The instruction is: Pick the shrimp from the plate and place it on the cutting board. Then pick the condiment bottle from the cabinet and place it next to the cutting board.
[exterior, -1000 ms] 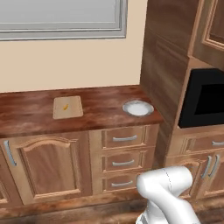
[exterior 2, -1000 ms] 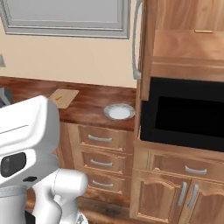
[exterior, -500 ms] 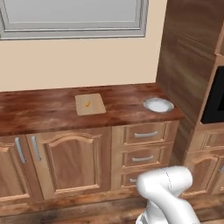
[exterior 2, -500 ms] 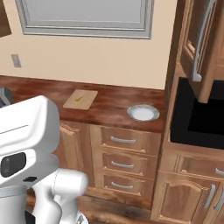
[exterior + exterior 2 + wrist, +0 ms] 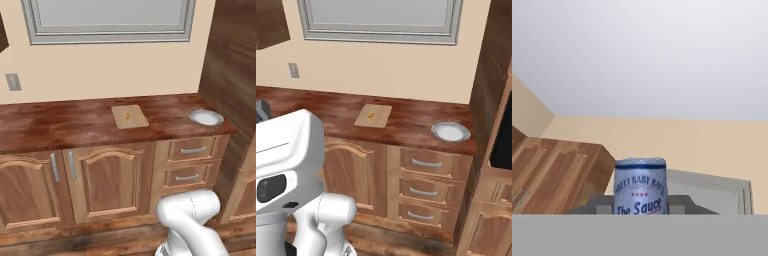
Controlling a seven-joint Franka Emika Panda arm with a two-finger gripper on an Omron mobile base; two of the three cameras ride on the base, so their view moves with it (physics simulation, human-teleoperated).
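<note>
Hand view looks upward past the pincer (image 5: 641, 212) at ceiling and wall, and between its two grey tips stands the condiment bottle (image 5: 640, 186), label facing the camera, its cap end pointing up the frame. The tips sit against either side of the bottle's body, so I judge the pincer closed on it and the bottle held with its long axis running along the hand.

In the left base view the shrimp (image 5: 128, 116) already lies on the cutting board (image 5: 129, 116), a tan rectangle in the middle of the wooden counter (image 5: 60, 122). The plate (image 5: 206, 117) rests well apart to the right, near the counter's end, and looks bare. A corner of the cabinet (image 5: 271, 22) hangs at the far upper left of the right base view.

What the coming move turns on: the board lies ahead of the base and below the raised hand, slightly left of centre. Bare counter lies on both sides of it, wider to the left. The bottle probably has to come down and forward, turned upright, beside one long edge of the board.
</note>
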